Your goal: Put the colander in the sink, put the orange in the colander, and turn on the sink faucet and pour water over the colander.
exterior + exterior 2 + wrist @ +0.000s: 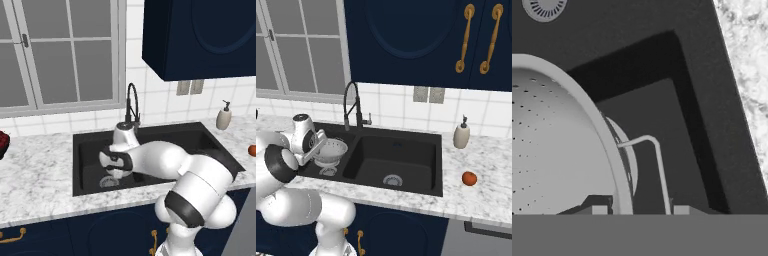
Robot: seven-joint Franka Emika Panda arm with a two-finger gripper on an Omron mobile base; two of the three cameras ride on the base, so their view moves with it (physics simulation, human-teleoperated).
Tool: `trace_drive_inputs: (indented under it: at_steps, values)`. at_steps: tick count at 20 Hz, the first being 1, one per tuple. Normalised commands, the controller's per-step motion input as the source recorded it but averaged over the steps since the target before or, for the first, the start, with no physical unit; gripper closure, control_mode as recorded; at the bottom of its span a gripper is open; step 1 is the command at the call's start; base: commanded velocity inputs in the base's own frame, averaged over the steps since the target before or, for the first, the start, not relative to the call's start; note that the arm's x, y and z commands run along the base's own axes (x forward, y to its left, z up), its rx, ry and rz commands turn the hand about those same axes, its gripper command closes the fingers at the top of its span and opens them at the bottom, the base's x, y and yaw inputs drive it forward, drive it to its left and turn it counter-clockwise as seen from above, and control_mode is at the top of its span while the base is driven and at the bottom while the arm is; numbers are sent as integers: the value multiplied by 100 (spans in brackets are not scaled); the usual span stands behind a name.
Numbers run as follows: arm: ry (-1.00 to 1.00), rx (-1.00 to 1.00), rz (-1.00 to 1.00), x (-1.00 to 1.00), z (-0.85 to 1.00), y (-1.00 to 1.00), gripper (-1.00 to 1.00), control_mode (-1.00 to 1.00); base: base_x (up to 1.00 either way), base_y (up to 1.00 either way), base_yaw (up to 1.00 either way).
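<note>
One of three steps is in hand: the hand (320, 144), fingers wide apart across the rim and handle of the colander (332, 151), holds it low in the left basin of the sink (406, 187). Next it should set it down and let go, then fetch the orange (469, 178) lying on the bench (486, 195) right of the sink.

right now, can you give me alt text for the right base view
The robot's claw holds a silvery colander by its rim over the left basin of a black sink. An orange sits on the marble counter to the right.
</note>
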Motion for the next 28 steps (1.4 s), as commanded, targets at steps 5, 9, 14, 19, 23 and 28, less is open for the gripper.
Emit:
trace_drive_inputs:
  at_steps: [5, 9, 14, 19, 23, 28]
  values:
    - [0, -1, 0, 33, -46, 9, 100, -100, 0, 0, 0]
    - [0, -1, 0, 21, -43, 16, 100, -100, 0, 0, 0]
    - [1, -1, 0, 7, -42, 19, 100, -100, 0, 0, 0]
    - [3, 0, 4, 0, -13, 1, 100, -100, 0, 0, 0]
    - [2, 0, 9, 2, -10, 0, 100, -100, 0, 0, 0]
    - [0, 0, 1, 28, -16, 0, 100, -100, 0, 0, 0]
